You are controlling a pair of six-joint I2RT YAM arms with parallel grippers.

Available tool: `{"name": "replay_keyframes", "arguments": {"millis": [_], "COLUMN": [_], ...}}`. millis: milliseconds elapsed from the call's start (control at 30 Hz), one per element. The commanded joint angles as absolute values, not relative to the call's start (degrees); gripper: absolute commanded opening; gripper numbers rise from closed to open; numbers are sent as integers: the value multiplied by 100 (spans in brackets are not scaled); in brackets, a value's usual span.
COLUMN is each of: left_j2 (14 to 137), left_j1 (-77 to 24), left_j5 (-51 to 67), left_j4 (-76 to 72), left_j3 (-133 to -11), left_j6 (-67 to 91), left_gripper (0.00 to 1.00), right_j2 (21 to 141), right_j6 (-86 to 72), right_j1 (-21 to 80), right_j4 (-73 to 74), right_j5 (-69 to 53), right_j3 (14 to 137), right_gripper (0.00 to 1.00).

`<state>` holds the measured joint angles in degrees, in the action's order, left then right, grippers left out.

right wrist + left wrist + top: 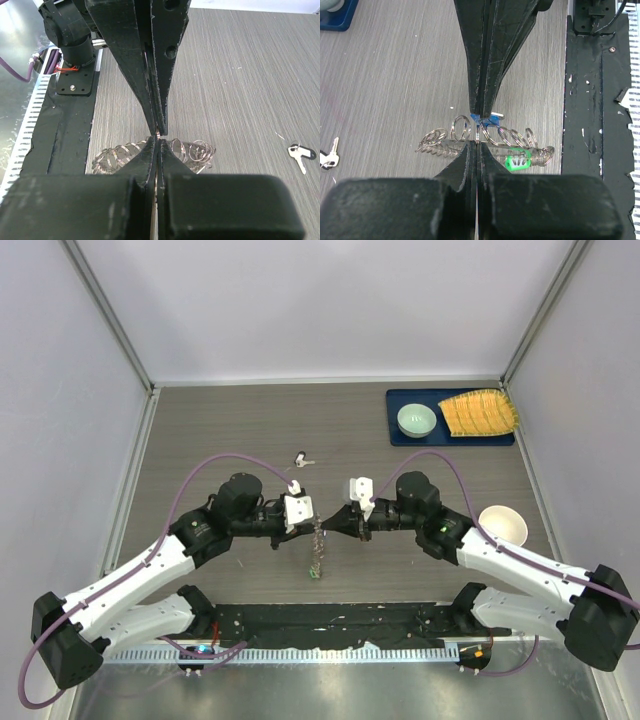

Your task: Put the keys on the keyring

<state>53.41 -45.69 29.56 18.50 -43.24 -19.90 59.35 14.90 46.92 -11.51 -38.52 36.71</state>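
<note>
On the left, the left gripper (pixel 311 527) reaches in toward the middle of the counter (pixel 200 430). Its fingers are pressed fully together and pinch the thin wire of the keyring (pixel 316 552). Just beyond it, farther from the arm bases, a loose key (pixel 303 460) lies flat on the bare wood, well apart from both arms.

At the centre the keyring hangs between the two meeting grippers, and we see it trailing from their tips toward the near edge. In the left wrist view its rim is crowded with small split rings. The green-headed key (pixel 516 161) sits among them on the side toward the black strip at the counter's near edge. The blue-headed key (pixel 488 120) lies right against the tips of the opposite gripper. We cannot tell whether it is threaded on.

The right gripper (pixel 329 525) comes in tip to tip with the left one. It is likewise clamped tight, on the same stretch of the keyring's wire.

Farther right, in the far corner, a blue tray (pixel 400 400) carries a green bowl (pixel 416 420) and a yellow ridged item (pixel 480 412). A white bowl (pixel 503 524) stands on the counter beside the right arm.
</note>
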Motion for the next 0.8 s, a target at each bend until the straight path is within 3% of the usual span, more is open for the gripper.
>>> {"name": "replay_keyframes", "arguments": {"millis": [0, 767], "left_j2": [5309, 5344], "left_j1": [-4579, -4588], "left_j5": [3006, 3120], "left_j4": [1354, 1380], "left_j3": [-4395, -4403], "left_j6": [-1969, -1977], "left_gripper": [0, 0], "right_j2": [5845, 5713], "right_j6": [1547, 1556], "right_j1": [4729, 4728], "right_j4": [-1301, -1406], "right_j5": [-3902, -3727], "right_j3": [3691, 3621], "right_gripper": [1, 1]}}
